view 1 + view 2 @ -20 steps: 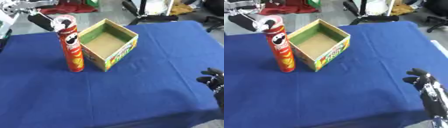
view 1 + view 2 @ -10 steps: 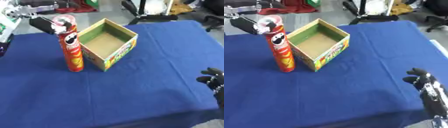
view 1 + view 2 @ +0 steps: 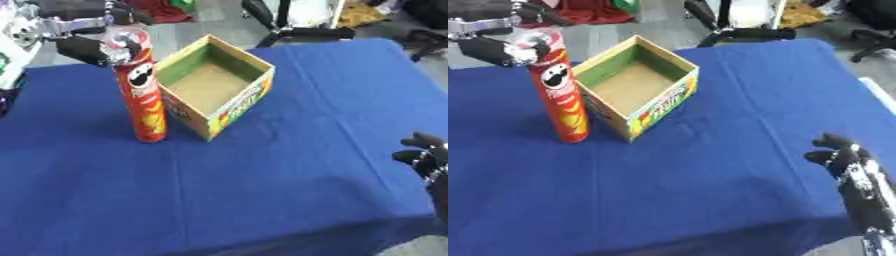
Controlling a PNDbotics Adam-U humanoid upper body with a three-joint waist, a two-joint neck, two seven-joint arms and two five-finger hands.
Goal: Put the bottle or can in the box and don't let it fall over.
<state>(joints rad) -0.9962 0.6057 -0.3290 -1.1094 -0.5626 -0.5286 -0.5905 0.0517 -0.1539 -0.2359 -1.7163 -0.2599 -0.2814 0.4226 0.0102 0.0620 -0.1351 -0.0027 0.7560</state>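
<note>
A tall red crisps can [image 3: 143, 97] stands upright on the blue table [image 3: 289, 165], just left of the open cardboard box [image 3: 214, 85] with green inner walls. My left hand [image 3: 86, 49] comes in from the upper left and is at the can's silver lid. Its dark thumb lies against the lid's left side and its fingers show behind the top, so the hand wraps the can's upper end. The box holds nothing. My right hand [image 3: 843, 159] rests at the lower right, fingers relaxed, far from both things.
The blue cloth covers the whole table, with wide bare room in front and to the right of the box. Beyond the far edge are chair legs [image 3: 293, 27] and red and green cloth [image 3: 171, 7] on the floor.
My left hand has come down a little at the top of the can. The can, the box and my right hand stay where they were.
</note>
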